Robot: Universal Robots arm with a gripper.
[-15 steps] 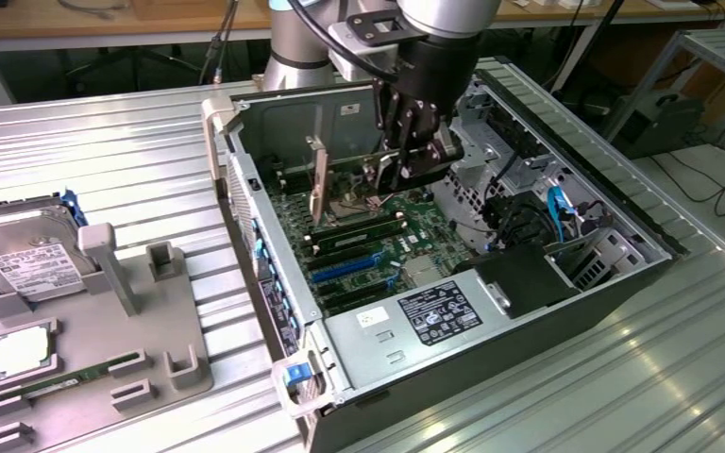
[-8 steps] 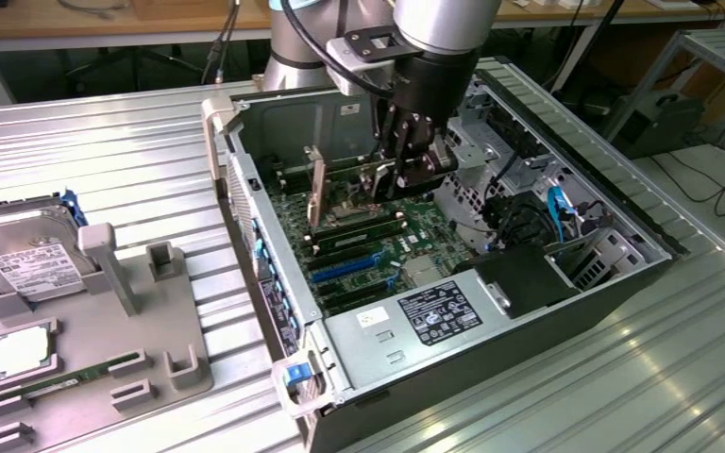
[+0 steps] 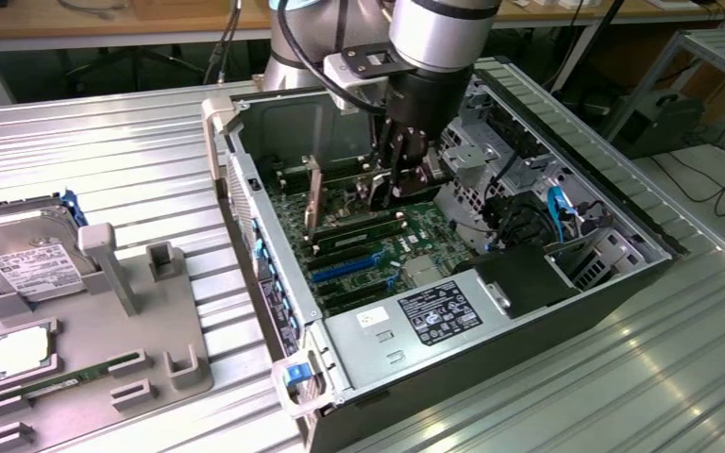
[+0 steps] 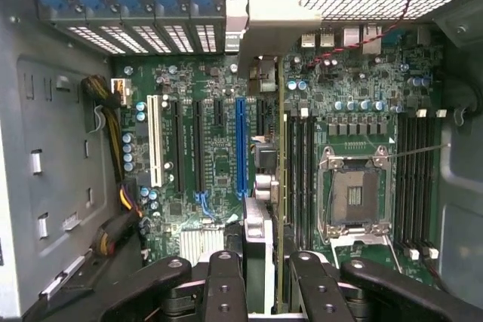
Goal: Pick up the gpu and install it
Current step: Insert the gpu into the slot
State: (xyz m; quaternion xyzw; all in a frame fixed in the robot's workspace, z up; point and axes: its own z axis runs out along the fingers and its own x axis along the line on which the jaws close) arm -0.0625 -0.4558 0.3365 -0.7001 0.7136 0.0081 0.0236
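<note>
Holding the gpu (image 3: pixel 316 200) edge-on above the motherboard (image 4: pixel 219 164) inside the open computer case (image 3: pixel 615 283), the gripper (image 3: pixel 395 193) has its fingers (image 4: pixel 226 284) partly closed on the card's upper edge. The card hangs upright, bracket end toward the case's rear wall, near the expansion slots (image 4: pixel 240 145). It looks light, thin and stiff but fragile, so clamping the bare board edge, clear of components, seems soundest.

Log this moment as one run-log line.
gripper: shut on gpu | location: inside open computer case, above motherboard | gpu: upright, edge down
</note>
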